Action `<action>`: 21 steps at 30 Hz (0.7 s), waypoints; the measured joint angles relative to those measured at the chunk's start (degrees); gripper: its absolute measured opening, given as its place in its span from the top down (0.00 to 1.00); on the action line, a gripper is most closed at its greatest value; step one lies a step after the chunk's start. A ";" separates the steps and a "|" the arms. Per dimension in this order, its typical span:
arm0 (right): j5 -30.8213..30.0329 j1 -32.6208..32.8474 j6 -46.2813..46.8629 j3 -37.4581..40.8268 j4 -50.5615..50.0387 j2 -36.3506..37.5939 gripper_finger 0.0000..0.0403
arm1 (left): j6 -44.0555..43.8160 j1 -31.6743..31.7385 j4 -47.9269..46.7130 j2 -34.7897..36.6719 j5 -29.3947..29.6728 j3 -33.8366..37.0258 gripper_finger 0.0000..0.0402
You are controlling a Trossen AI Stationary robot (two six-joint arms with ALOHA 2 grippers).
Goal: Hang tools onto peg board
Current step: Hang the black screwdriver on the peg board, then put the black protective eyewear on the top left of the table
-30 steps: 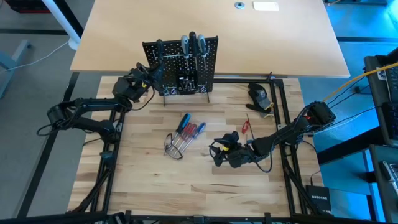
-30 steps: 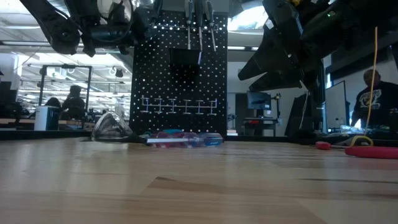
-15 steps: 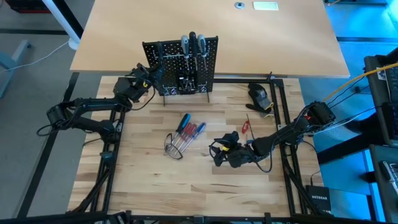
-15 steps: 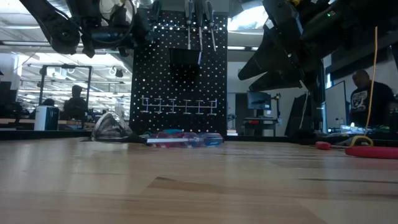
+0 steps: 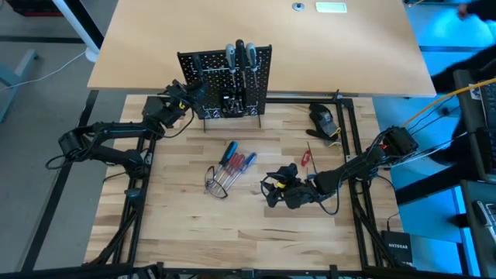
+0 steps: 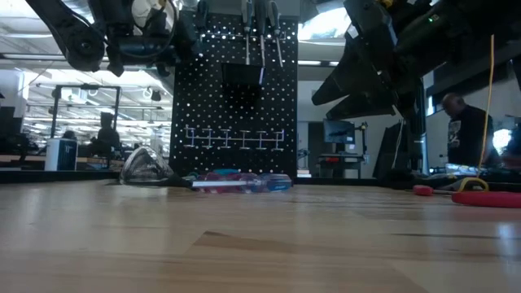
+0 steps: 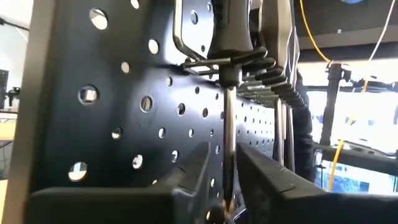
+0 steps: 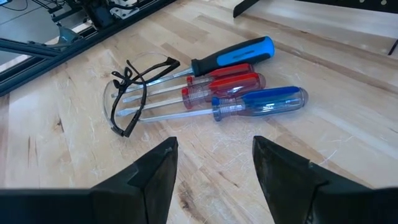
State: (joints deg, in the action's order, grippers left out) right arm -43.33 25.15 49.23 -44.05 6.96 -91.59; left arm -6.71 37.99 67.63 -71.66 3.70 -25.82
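**Left gripper at the peg board, a screwdriver shaft between its fingers**

We take the peg board point(image 5: 226, 84) as our landmark; it stands upright at the far edge of the wooden table point(image 5: 186, 217). Our left gripper point(image 5: 188, 94) is up against the board's left end. In the left wrist view its two dark fingers point(image 7: 193, 171) stand a narrow way apart, one on each side of the silver shaft of a hanging screwdriver point(image 7: 229, 93), whose handle sits in a wire holder on the board; we cannot tell whether the fingers touch the shaft. More tools hang in a row beside it along the board's top.

In front of the board, out on the table, lies a cluster of loose screwdrivers point(image 5: 235, 163) with blue and red handles, their shafts lying across a pair of safety glasses point(image 5: 215, 184). Our right gripper point(image 5: 280, 188) is to the right of that cluster, its fingers point(image 8: 155, 171) spread wide with nothing between them. A small red tool point(image 5: 306, 157) lies further right.
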 joint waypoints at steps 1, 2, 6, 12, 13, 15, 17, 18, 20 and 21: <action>0.02 0.00 -0.02 0.00 -0.01 0.02 0.48 | -0.17 0.01 -0.03 0.00 -0.02 0.01 0.79; 0.04 0.00 -0.02 0.00 -0.10 0.02 0.48 | -0.21 -0.01 -0.10 0.00 -0.08 0.00 0.77; 0.06 0.00 -0.04 0.00 -0.60 0.02 0.48 | 0.36 -0.12 -0.06 0.12 -1.10 0.00 0.68; 0.37 0.00 -0.07 0.00 -1.05 0.02 0.48 | 1.20 -0.05 -4.71 3.94 -1.42 0.00 0.61; 0.38 0.00 -0.07 -0.01 -1.05 0.02 0.48 | 1.87 -0.05 -5.98 4.95 -1.40 0.00 0.60; 0.37 0.00 -0.08 -0.02 -1.07 0.02 0.48 | 4.01 -0.05 -8.86 7.31 -1.39 0.00 0.60; 0.37 0.00 -0.16 -0.02 -1.07 0.02 0.48 | 5.99 -0.05 -12.42 9.88 -1.41 0.00 0.60; 0.37 0.00 -0.17 -0.01 -1.07 0.02 0.48 | 6.85 -0.05 -14.22 11.16 -1.40 0.00 0.60; 0.37 -0.04 -0.20 -0.02 -1.07 0.02 0.48 | 8.56 -0.06 -17.69 13.92 -1.40 0.00 0.61; 0.35 -0.04 -0.22 -0.02 -1.07 0.02 0.48 | 9.13 -0.07 -19.33 15.38 -1.40 0.00 0.61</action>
State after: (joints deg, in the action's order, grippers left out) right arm -42.98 25.10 49.01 -44.07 5.89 -91.57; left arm 2.42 37.91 48.30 -56.28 2.31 -25.82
